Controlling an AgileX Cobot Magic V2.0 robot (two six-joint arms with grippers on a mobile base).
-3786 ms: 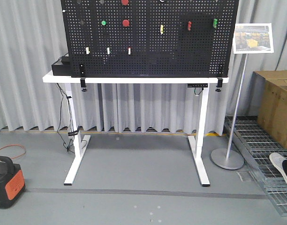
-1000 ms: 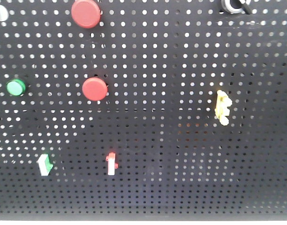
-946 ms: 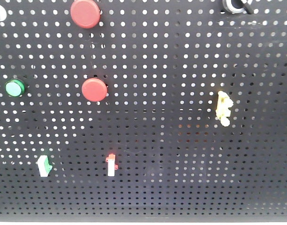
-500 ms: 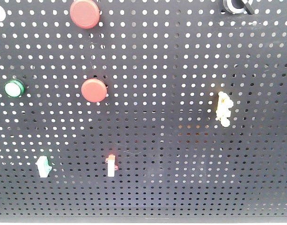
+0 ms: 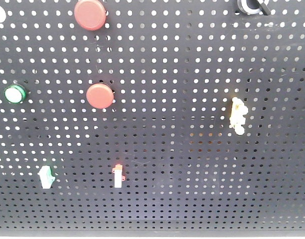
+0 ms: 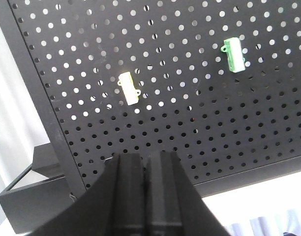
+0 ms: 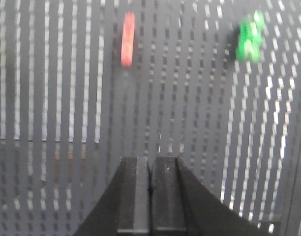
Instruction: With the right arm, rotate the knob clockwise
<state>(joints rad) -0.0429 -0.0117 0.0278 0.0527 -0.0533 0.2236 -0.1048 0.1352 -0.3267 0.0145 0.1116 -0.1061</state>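
The knob shows only in part at the top edge of the front view, right of centre, on the black pegboard: a silver ring with a short black bar. My right gripper is shut and empty. It faces the pegboard below a red switch and a green switch; that view is motion-blurred and the knob is not in it. My left gripper is shut and empty, near the board's lower left corner. Neither gripper shows in the front view.
The board carries two red push-buttons, a green-rimmed white button, a yellow switch, a red-topped switch and a green-white switch. The left wrist view shows a cream switch, a green switch and a black box.
The front view went from the whole table to a close view of the board. Over the last second the board's parts hardly moved. No gripper has entered that view.
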